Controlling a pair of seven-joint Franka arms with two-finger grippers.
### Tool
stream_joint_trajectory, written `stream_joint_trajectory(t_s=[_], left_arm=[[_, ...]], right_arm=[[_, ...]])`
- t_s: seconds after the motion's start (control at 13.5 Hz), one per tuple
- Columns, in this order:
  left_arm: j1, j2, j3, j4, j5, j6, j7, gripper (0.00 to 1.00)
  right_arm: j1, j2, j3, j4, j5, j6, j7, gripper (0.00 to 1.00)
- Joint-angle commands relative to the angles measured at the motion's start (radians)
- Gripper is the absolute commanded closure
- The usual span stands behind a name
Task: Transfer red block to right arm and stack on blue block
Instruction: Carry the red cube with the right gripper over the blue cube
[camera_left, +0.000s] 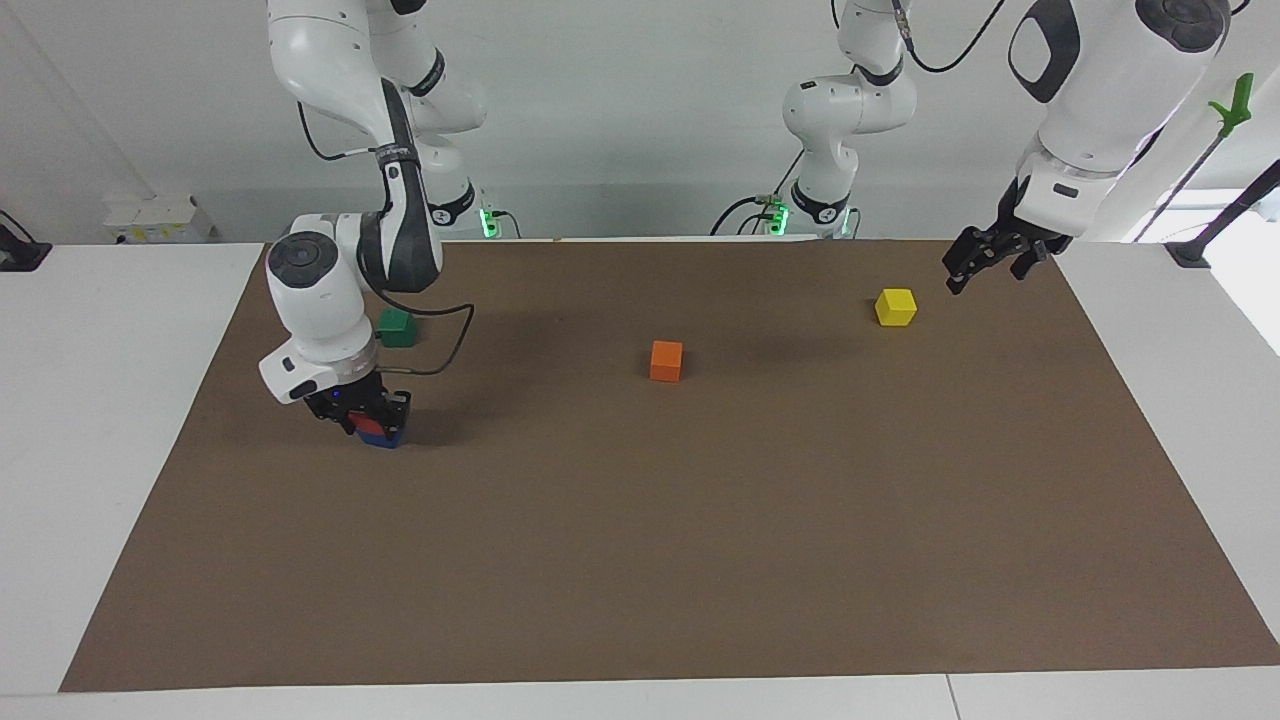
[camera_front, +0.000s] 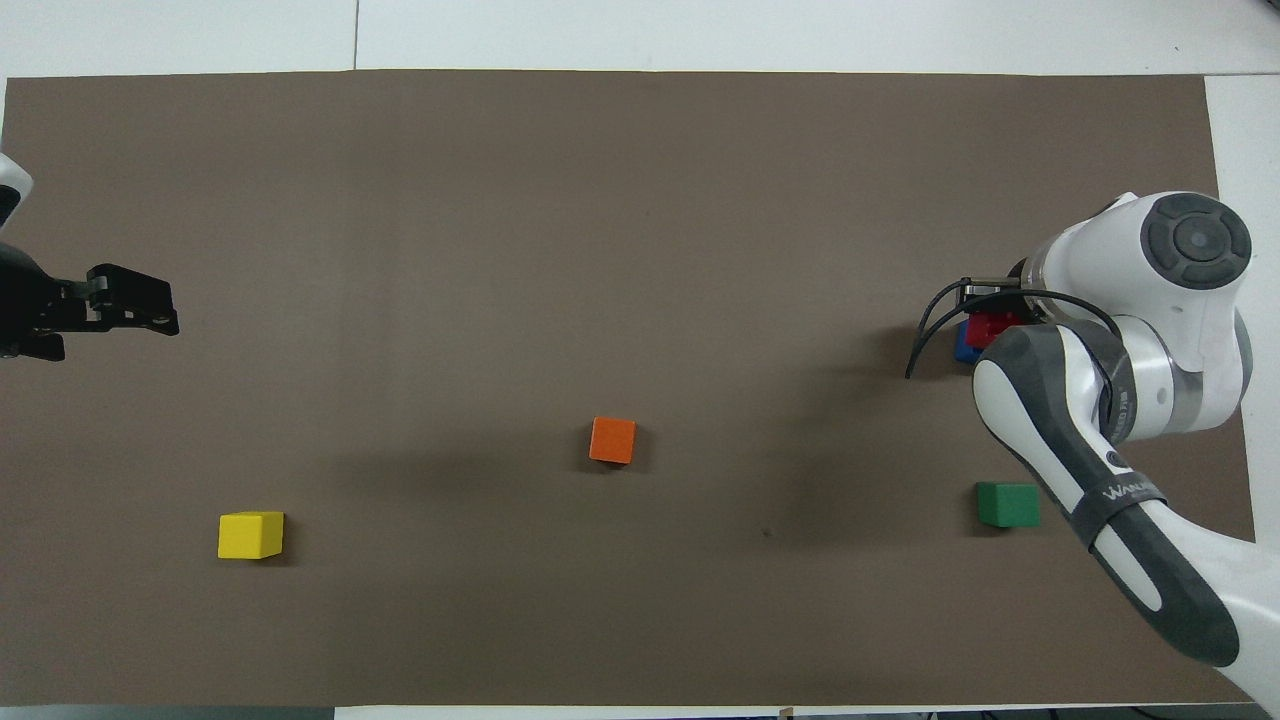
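Brown matting covers the tabletop (camera_left: 700, 560). At the right arm's end, the right hand (camera_left: 372, 418) is clamped on the red block (camera_left: 368, 424), which sits on the blue block (camera_left: 380, 439). Left hand (camera_left: 985, 258) hovers apart-fingered near the yellow cube (camera_left: 896, 306).

Premises: a robotics laboratory. Two white jointed arms (camera_left: 340, 250) stand at the upper edge of the frame, cabled to bases with green indicator lights (camera_left: 487, 222). A white tabletop (camera_left: 100, 400) carries a brown mat (camera_left: 700, 520) with coloured test cubes (camera_left: 666, 360); plain white walls.
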Motion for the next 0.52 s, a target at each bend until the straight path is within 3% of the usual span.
stream_joint_trajectory(t_s=[0.0, 0.45], left_arm=[[-0.008, -0.001, 0.001, 0.0, -0.011, -0.002, 0.018, 0.0], [-0.012, -0.001, -0.014, -0.001, -0.013, -0.022, 0.021, 0.0]], right_arm=[[-0.017, 0.001, 0.012, -0.008, -0.033, 0.019, 0.032, 1.0], [-0.031, 0.009, 0.013, -0.014, -0.033, 0.035, 0.067, 1.0]])
